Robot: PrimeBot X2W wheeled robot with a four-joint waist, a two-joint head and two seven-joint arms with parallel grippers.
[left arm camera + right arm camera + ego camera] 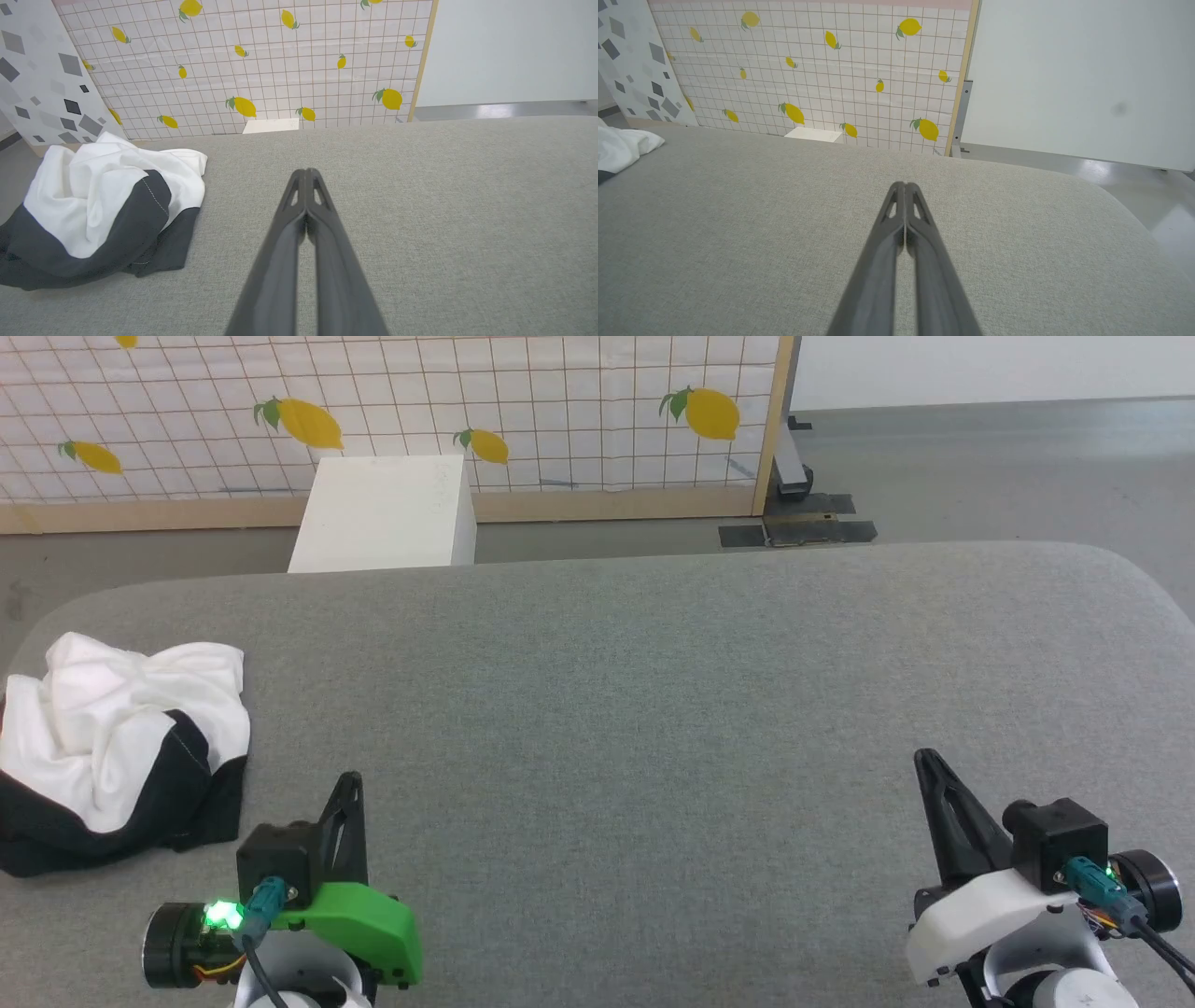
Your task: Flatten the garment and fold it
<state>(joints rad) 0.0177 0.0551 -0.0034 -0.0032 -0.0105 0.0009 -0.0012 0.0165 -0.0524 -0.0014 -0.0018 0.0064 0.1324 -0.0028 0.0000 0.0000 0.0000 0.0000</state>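
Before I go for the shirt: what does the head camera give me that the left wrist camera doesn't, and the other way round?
Head view: the right claw, shut, at lower right, and black floor plates beyond the lemon screen. Left wrist view: a grey-diamond panel behind the garment. Both: the crumpled garment at the left of the grey surface, the shut left claw apart from it, the white box, the lemon screen.

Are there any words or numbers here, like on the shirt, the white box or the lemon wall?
No text can be read anywhere.
Garment: no print or label is showing.
White box: there is a faint grey mark near its far edge, too faint to read.
Lemon panel: lemon pictures and grid lines, no letters.
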